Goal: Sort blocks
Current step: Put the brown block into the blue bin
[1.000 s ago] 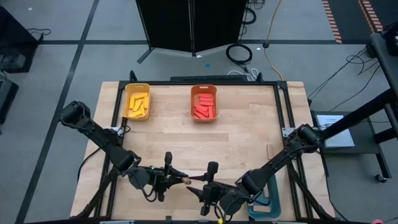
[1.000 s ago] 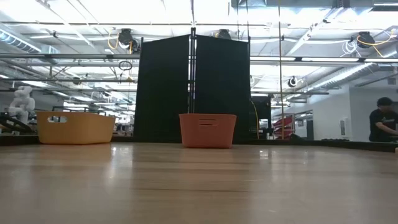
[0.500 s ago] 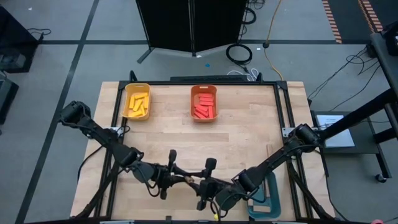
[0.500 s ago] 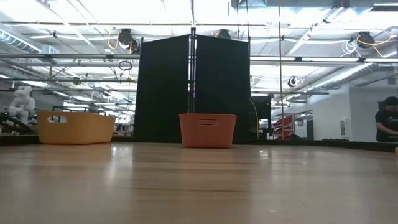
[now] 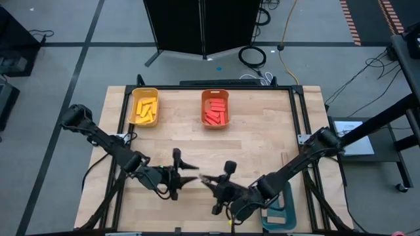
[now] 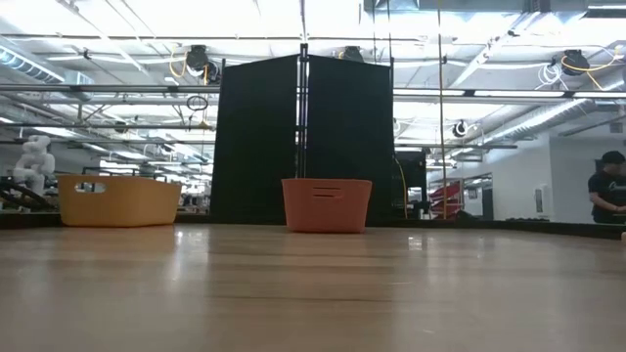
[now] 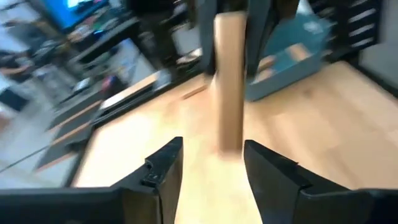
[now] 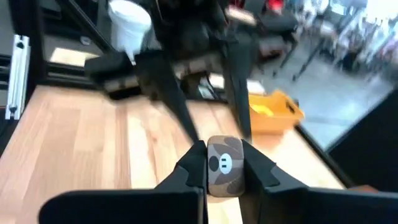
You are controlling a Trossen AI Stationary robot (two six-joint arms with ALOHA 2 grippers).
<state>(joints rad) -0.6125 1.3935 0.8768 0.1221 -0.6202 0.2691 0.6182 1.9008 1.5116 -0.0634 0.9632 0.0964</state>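
Tan block (image 8: 224,167) passed across: right pincer (image 8: 225,163) now grasping it; left pincer (image 7: 211,163) released, drawn back.

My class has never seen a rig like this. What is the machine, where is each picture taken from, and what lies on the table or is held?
It is a robot with two dark arms at a wooden table, each ending in a two-finger pincer. One picture looks down from above, one looks level across the tabletop, and one comes from each wrist. A yellow bin holds yellow blocks, an orange bin holds red blocks, and a teal bin sits by the right arm. The right pincer grips a tan block. The left pincer is open, facing it.
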